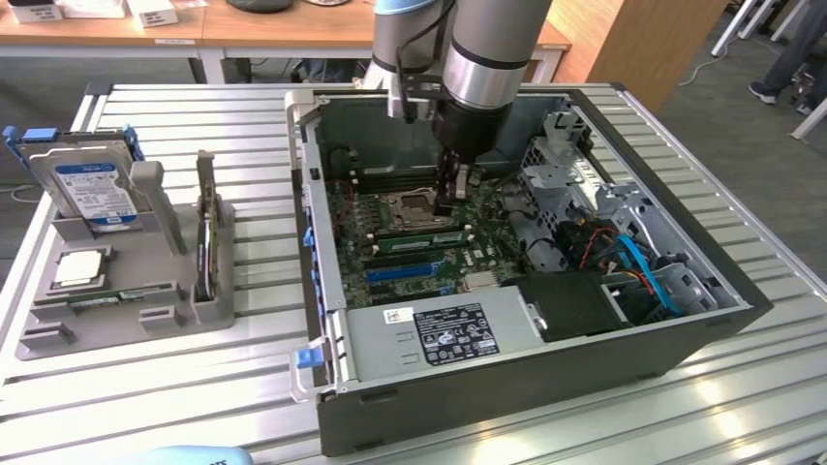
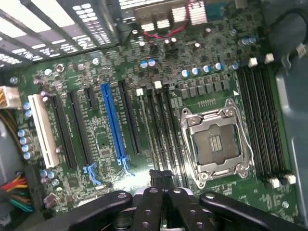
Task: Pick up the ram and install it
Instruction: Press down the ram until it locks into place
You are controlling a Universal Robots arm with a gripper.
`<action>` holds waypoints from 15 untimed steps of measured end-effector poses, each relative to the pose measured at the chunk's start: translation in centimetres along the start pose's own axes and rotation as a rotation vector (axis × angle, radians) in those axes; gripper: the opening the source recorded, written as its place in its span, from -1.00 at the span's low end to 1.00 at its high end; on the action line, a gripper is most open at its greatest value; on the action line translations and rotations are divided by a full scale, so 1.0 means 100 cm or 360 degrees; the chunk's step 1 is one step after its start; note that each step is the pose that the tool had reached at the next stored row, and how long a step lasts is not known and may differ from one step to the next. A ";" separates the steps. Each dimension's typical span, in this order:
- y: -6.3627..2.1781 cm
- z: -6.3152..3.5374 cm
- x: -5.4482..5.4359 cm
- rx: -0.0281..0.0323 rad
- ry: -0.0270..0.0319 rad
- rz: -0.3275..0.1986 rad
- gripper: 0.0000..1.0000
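My gripper (image 1: 448, 205) is down inside the open computer case (image 1: 517, 387), over the motherboard just beside the processor socket (image 1: 411, 205). Its fingers are drawn together. In the exterior view the ram (image 1: 416, 230), a long green strip, sits directly under the fingertips, level with the memory slots. In the wrist view the gripper (image 2: 161, 175) hangs over the black memory slots (image 2: 163, 130) next to the socket (image 2: 216, 142). The fingers (image 2: 153, 202) hide the ram's edge there.
A grey parts tray (image 1: 116, 329) at the exterior view's left carries a silver hard drive (image 1: 93, 184) and a square processor chip (image 1: 77, 268). Inside the case are the power supply (image 1: 440, 334), drive cage (image 1: 568, 165), blue cables (image 1: 646, 276) and a blue expansion slot (image 2: 113, 122).
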State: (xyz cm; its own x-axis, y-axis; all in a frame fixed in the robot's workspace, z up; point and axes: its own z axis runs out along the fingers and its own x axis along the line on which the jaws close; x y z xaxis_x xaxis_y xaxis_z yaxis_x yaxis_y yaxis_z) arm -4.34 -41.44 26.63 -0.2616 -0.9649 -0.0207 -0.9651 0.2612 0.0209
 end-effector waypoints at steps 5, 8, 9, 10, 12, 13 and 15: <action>0.0000 0.0000 0.000 0.00022 -0.00023 0.0108 -0.80; 0.0000 0.0000 0.000 0.00036 -0.00036 0.0172 -0.80; 0.0000 0.0000 0.000 0.00039 -0.00040 0.0191 -0.80; 0.0000 0.0000 0.000 0.00043 -0.00045 0.0210 -0.80; 0.0000 0.0000 0.000 0.00052 -0.00052 0.0248 -0.80; 0.0000 0.0000 0.000 0.00055 -0.00055 0.0267 -0.80; 0.0000 0.0000 0.000 0.00064 -0.00064 0.0306 -0.80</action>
State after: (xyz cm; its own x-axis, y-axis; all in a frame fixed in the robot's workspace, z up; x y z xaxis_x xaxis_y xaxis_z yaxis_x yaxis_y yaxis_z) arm -4.33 -41.44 26.63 -0.4411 -0.8972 -0.0207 -0.8974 0.4407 0.0208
